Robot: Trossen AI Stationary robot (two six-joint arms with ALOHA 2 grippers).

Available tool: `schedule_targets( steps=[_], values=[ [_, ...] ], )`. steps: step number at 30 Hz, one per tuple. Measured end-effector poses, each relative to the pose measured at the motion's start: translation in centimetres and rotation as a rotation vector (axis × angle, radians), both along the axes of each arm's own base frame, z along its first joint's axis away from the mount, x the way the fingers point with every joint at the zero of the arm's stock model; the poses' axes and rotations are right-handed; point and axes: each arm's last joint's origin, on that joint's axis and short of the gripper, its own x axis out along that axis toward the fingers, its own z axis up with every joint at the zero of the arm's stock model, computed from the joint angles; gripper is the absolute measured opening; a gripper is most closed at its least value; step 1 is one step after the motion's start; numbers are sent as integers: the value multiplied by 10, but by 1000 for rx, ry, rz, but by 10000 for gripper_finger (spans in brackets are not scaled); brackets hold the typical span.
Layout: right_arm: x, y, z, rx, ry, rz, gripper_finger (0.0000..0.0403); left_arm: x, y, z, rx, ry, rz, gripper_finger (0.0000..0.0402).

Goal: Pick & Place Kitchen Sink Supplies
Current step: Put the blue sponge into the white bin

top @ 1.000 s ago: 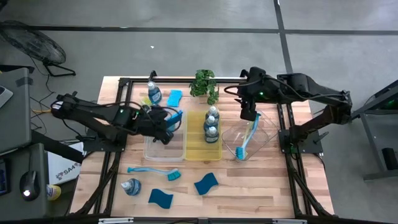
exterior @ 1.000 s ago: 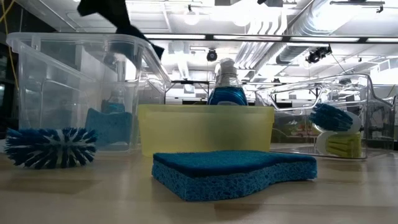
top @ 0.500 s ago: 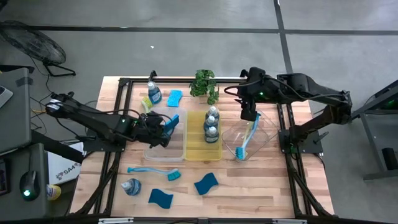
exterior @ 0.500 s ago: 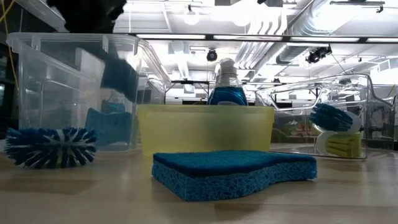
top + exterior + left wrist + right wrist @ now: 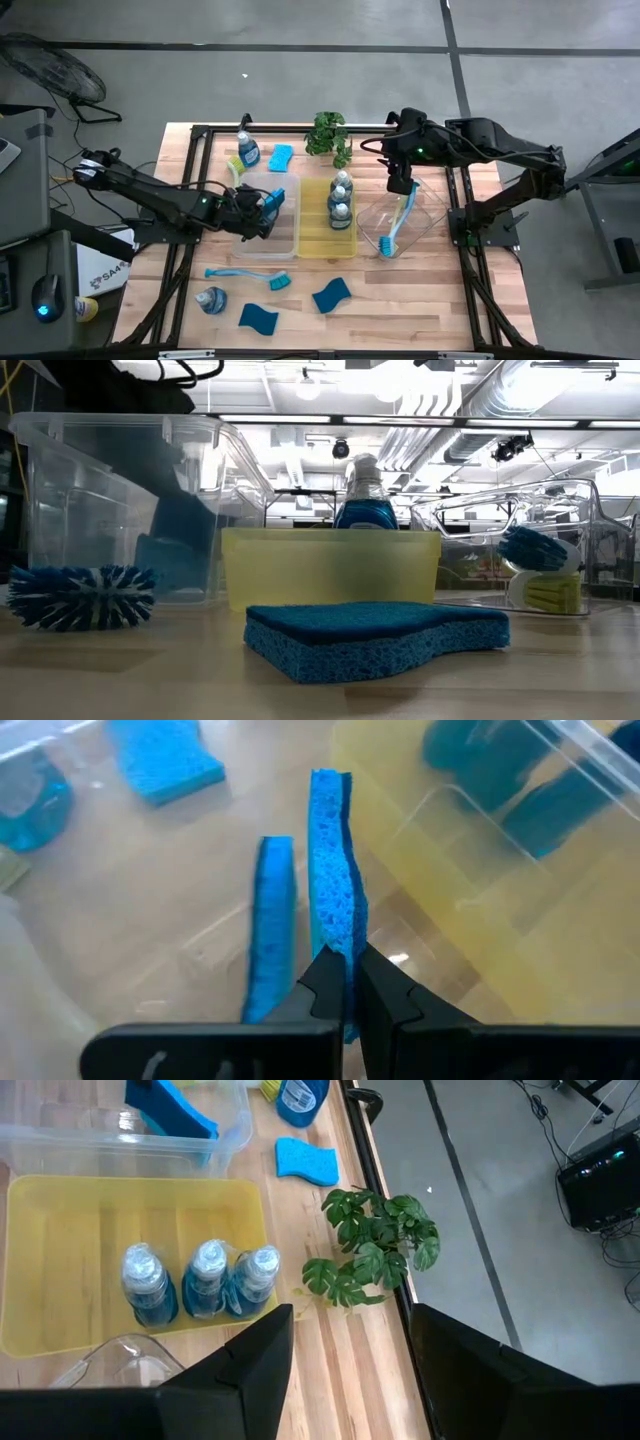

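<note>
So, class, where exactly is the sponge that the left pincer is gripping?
In the high view the sponge sits on edge in the left pincer, inside the clear tray, left of the yellow tray.

Porous sponge (image 5: 330,910), clear plastic tray (image 5: 266,232)

Both arms are built from dark, near-black links joined by rounded joint housings, with dark cables running along the links and a small green indicator light on the upper face of each arm near the wrist. The left pincer (image 5: 347,982) ends in two slim black fingers (image 5: 322,982) that taper to narrow tips and rise from a flat black cross-bar. The right pincer (image 5: 348,1342) has two broad, matte black fingers (image 5: 262,1355) with squared, angular edges.
</note>
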Motion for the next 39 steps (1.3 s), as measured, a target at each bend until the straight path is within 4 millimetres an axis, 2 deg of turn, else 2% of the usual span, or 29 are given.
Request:
schedule_targets(
  steps=[16, 23, 34, 39],
  values=[
    [0, 0, 0, 11, -8, -13, 193, 1, -1, 0, -18, -6, -21, 2],
    [1, 0, 0, 15, -14, -9, 193, -2, 0, -12, -38, -5, -5, 3],
    [1, 0, 0, 21, -15, -3, 194, -1, -1, -12, -43, -16, -16, 3],
    [1, 0, 0, 22, -15, -3, 193, 0, -1, -12, -42, -19, -15, 27]
  ],
)
